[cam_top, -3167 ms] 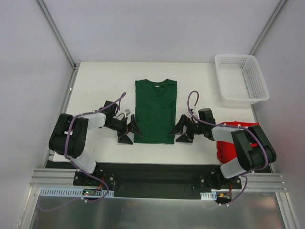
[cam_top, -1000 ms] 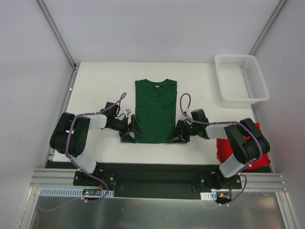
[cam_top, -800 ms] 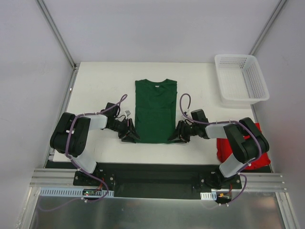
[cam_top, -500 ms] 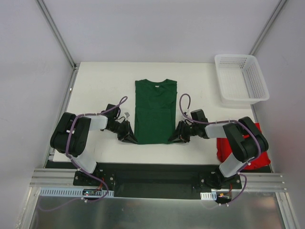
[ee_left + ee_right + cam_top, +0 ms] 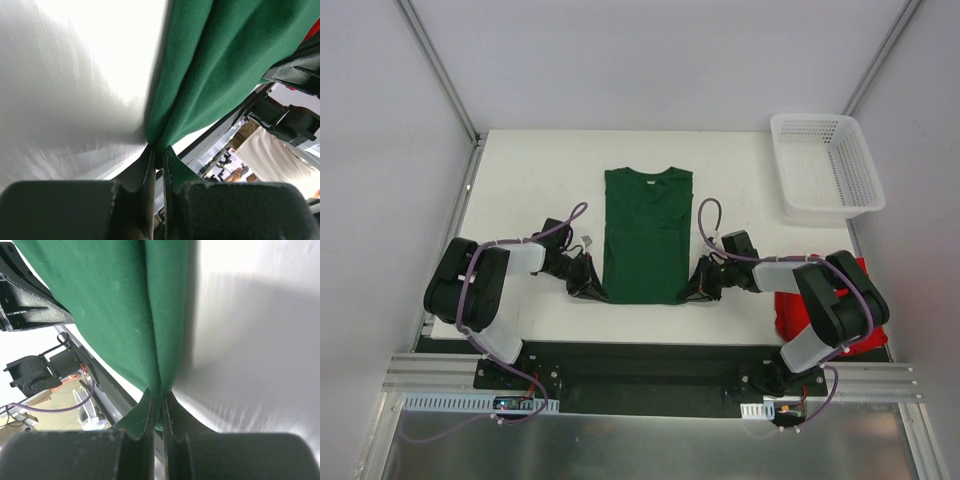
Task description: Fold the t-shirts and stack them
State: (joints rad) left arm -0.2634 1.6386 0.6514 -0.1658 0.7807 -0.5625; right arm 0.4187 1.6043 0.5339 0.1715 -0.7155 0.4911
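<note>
Left fingers (image 5: pixel 175 170) are pinching the near left hem corner of the dark green cotton t-shirt (image 5: pixel 647 235). They are pressed almost together, with a thin fold of fabric caught between the tips. Right fingers (image 5: pixel 135 422) are doing the same at the near right hem corner, closing on a crease of the green cloth. In both wrist views the fabric is gathering into the tips, with the white counter (image 5: pixel 530 180) showing right beside it.

From the top, both arms are reaching inward from their bases. Their forearms are staying low over the counter and angling toward each other across the shirt's near edge.

The green shirt is lying flat in the middle of the counter, collar at the far end and hem toward the arm bases. Its outline is reading as a long narrow rectangle.

A bright red bunched garment (image 5: pixel 786 312) is lying at the near right edge of the counter, partly hidden behind the right arm. A white plastic mesh basket (image 5: pixel 820 208) is sitting at the far right corner, well apart from the green shirt.
</note>
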